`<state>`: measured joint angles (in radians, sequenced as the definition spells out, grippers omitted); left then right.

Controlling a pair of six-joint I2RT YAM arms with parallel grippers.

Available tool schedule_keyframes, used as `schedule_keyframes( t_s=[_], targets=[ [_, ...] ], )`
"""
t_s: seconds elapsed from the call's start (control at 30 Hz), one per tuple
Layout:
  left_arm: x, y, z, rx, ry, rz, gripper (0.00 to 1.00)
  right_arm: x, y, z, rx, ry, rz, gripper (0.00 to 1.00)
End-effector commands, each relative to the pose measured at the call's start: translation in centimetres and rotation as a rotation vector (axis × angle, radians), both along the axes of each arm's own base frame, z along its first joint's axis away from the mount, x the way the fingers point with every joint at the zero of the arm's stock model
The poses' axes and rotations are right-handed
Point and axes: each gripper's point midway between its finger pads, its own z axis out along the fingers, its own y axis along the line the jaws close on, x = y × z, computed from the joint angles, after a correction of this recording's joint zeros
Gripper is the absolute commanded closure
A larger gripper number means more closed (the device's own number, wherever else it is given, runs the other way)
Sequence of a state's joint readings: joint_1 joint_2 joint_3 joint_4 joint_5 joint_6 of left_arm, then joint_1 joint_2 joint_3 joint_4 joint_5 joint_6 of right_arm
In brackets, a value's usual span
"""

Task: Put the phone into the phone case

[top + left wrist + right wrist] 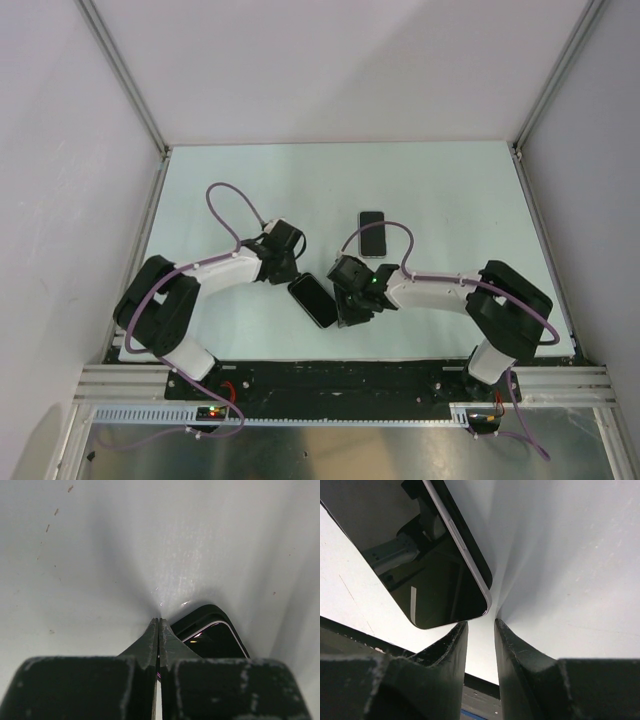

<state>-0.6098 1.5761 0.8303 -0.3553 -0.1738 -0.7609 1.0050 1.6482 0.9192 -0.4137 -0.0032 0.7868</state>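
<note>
Right gripper [481,625] fills bottom of its wrist frame: jaws slightly spread, nothing between. Left gripper [159,622]: jaws pressed together, empty. White table [200,190]. Phone [313,300] at centre of top frame, slantwise between both grippers, corner just above right gripper. Black case [200,614] rim wraps phone corner, lower right of left wrist frame; fully seated or not, cannot tell. Likely rigid, light, glass slick; grip long metal edges.
</note>
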Motion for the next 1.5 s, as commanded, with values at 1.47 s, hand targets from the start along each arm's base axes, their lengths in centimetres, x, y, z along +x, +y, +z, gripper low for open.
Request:
schedule_keyframes(
  t_s=[1.47],
  targets=[
    [3.5, 3.3, 5.7, -0.058, -0.099, 0.098, 1.0, 4.7, 2.1, 2.1, 0.089, -0.198, -0.106, 0.67]
  ],
)
